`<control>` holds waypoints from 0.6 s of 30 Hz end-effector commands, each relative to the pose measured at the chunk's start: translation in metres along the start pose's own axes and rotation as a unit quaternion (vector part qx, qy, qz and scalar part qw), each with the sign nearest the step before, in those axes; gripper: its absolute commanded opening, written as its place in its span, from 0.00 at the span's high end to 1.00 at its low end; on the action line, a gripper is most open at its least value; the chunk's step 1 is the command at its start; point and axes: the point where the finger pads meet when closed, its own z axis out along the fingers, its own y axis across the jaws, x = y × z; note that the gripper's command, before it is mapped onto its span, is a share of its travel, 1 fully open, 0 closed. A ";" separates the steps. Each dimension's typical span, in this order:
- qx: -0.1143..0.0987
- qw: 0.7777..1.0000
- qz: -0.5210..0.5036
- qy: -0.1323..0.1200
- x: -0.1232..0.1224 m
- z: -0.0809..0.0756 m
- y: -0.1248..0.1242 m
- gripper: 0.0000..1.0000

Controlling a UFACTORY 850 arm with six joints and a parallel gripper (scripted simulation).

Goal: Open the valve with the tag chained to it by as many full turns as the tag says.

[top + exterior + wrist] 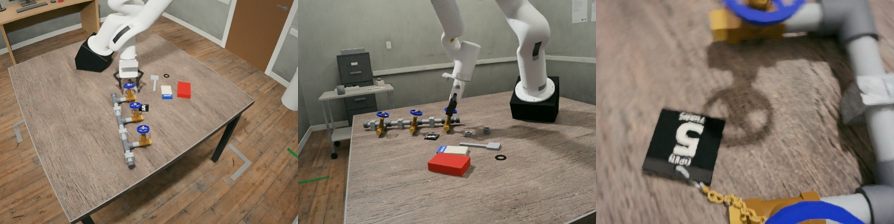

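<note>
A grey pipe (122,125) carries three brass valves with blue handwheels: one nearest the robot base (129,86), a middle one (134,105) and a far one (143,129). A black tag (684,145) reading 5 lies flat on the table between the near and middle valves. Its gold chain (728,200) runs to the brass body of the near valve (811,212). The tag also shows in the exterior view (431,136). My gripper (129,89) (450,110) is open, points down and has one finger on each side of the near valve's handwheel. The fingers are not in the wrist view.
To the right of the valves lie a grey T-shaped tool (154,81), a black ring (168,76), a white and blue box (166,92) and a red box (184,89). A nut (468,133) and a grey cap (486,130) lie near the pipe's end. The black robot base (91,57) stands behind.
</note>
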 end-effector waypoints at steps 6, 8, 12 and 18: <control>-0.001 0.969 0.247 -0.013 0.000 0.000 0.000 0.00; -0.001 0.957 0.289 -0.015 0.000 0.000 0.000 0.00; -0.001 0.944 0.330 -0.017 0.000 0.000 0.000 0.00; 0.001 0.885 0.464 -0.036 0.000 0.000 0.000 0.00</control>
